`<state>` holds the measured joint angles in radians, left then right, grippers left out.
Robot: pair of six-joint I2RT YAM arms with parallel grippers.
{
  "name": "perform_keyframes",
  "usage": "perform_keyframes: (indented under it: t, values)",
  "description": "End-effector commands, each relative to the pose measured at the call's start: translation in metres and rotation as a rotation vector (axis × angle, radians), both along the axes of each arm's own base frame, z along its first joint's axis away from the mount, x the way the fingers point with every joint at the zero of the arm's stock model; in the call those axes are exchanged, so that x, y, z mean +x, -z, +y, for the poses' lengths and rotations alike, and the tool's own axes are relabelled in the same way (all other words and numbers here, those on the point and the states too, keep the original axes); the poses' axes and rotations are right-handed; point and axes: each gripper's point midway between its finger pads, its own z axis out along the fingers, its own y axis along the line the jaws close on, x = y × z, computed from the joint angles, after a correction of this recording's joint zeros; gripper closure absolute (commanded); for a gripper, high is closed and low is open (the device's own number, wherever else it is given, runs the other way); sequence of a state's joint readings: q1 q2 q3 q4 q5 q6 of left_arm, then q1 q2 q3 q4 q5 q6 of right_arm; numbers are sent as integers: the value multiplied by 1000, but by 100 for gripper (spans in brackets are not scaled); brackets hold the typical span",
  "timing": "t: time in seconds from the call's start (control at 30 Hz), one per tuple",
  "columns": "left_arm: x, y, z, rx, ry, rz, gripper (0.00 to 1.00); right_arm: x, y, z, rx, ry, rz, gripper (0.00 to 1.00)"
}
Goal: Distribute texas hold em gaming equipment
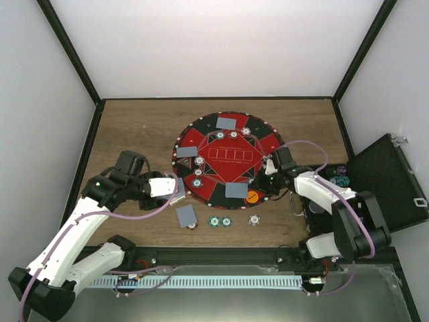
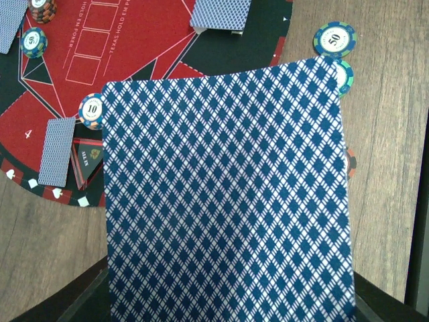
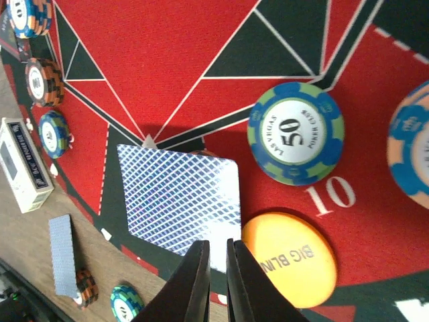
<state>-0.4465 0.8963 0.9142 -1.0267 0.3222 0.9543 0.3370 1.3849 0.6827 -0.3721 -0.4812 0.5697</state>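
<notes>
The top view shows the round red-and-black mat (image 1: 201,137) with face-down cards (image 1: 228,123) and chips on it. My left gripper (image 1: 175,188) at the mat's left edge is shut on a stack of blue-diamond-backed cards (image 2: 228,194), which hides its fingers in the left wrist view. My right gripper (image 3: 218,243) hovers low over the near edge of a face-down card (image 3: 177,198) lying flat on the mat, jaws a slit apart. Beside it lie an orange "BIG BLIND" disc (image 3: 288,268) and a blue-green 50 chip (image 3: 295,133).
A loose card (image 1: 186,215) and four chips (image 1: 226,221) lie on the wood in front of the mat. An open black case (image 1: 385,181) with more chips (image 1: 338,176) stands at the right. Dark frame posts and white walls enclose the table.
</notes>
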Motion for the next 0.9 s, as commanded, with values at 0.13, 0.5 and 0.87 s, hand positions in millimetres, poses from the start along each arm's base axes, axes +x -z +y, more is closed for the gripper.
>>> perform_keyframes:
  t: [0.13, 0.5, 0.87]
  values:
    - [0, -9, -3, -20, 21, -22, 95, 6, -15, -14, -70, 41, -39, 86]
    - [1, -9, -5, -26, 22, -12, 95, -18, -148, 119, 512, -250, -152, 32]
    - [1, -9, -4, -21, 18, -16, 95, -61, -178, 217, 653, -488, -117, 29]
